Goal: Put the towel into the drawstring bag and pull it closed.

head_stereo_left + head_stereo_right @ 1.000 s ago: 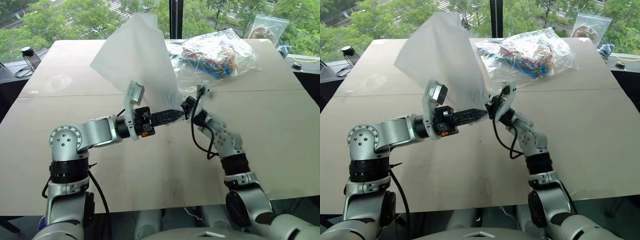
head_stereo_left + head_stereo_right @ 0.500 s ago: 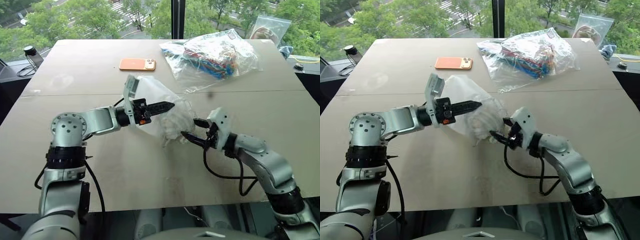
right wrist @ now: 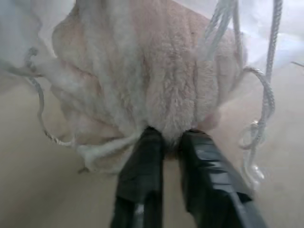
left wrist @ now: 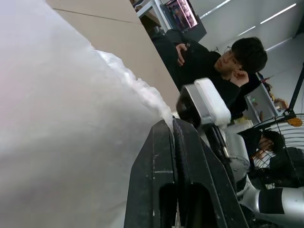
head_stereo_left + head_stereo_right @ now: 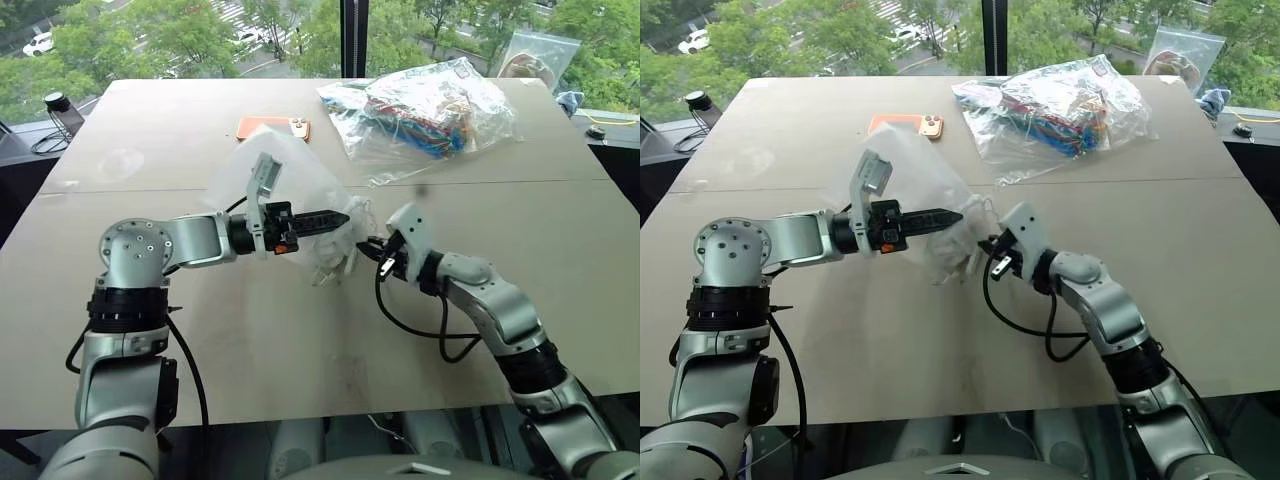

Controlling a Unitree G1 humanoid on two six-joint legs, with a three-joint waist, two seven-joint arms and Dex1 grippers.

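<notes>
The drawstring bag [image 5: 290, 180], thin white see-through cloth, hangs just over the table's middle. My left gripper [image 5: 343, 214] reaches in from the left, pointing right, and is shut on the bag's fabric [image 4: 71, 118] near its gathered end. The towel [image 5: 336, 252], a fuzzy off-white lump, bulges at the bag's lower right end, with thin white cords [image 3: 266, 95] looping around it. My right gripper [image 5: 362, 242] meets it from the right. In the right wrist view its two black fingers [image 3: 142, 161] pinch the towel's pile [image 3: 156, 85] between their tips.
An orange phone [image 5: 280, 126] lies behind the bag, partly covered by it. A clear plastic bag of colourful items [image 5: 430, 105] sits at the back right, with another clear bag [image 5: 535, 50] at the far edge. A person [image 4: 223, 61] sits beyond the table.
The bag, held high and spread out a second ago, has come down to the table's middle. My right gripper drew back open, then came in again and shut on the towel.
</notes>
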